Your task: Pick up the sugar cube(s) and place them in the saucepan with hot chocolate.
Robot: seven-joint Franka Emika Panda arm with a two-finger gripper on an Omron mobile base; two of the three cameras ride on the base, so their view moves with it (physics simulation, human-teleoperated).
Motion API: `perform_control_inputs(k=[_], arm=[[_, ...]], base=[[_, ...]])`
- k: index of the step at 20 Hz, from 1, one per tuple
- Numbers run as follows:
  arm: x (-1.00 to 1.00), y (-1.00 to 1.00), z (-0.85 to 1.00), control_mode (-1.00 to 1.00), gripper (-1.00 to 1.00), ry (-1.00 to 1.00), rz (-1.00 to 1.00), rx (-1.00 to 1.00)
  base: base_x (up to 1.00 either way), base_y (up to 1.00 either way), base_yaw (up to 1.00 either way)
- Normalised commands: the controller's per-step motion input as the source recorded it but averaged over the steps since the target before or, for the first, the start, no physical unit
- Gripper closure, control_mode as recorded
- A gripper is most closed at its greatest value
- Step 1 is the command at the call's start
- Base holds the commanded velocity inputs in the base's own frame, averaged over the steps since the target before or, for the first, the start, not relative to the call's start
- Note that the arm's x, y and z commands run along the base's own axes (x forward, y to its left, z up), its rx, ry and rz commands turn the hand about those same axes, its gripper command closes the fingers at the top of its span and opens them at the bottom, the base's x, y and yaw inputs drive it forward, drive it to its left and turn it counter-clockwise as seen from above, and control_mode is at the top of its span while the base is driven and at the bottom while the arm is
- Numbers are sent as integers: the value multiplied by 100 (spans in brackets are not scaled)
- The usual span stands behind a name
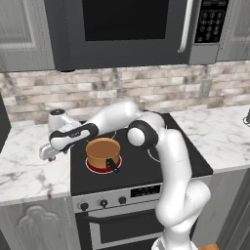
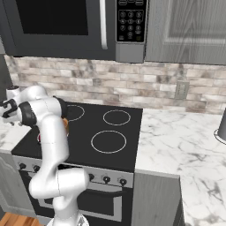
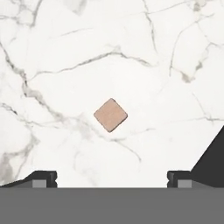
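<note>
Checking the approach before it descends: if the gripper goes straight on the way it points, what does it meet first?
Most likely the bare marble counter, as the tan sugar cube isn't between the open fingertips of the gripper. How far off it is, the pictures don't settle.

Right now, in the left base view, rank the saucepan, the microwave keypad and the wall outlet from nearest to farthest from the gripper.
The gripper hangs over the marble counter, left of the stove.
1. Saucepan: just to its right, on the front left burner.
2. Wall outlet: far right, on the brick backsplash.
3. Microwave keypad: far right and highest up.
</note>
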Motion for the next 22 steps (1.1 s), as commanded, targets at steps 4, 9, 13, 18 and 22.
perform_control_inputs(k=[4, 9, 13, 18, 22], arm=[[21, 3, -8, -100, -100, 0, 0, -2], [2, 1, -14, -100, -100, 0, 0, -1], [-5, 1, -22, -100, -100, 0, 0, 0], [0, 2, -29, -100, -100, -2, 0, 0], [0, 14, -13, -100, -100, -4, 0, 0]], base=[[0, 0, 0], [0, 0, 0], [0, 0, 0], [0, 0, 0], [0, 0, 0]])
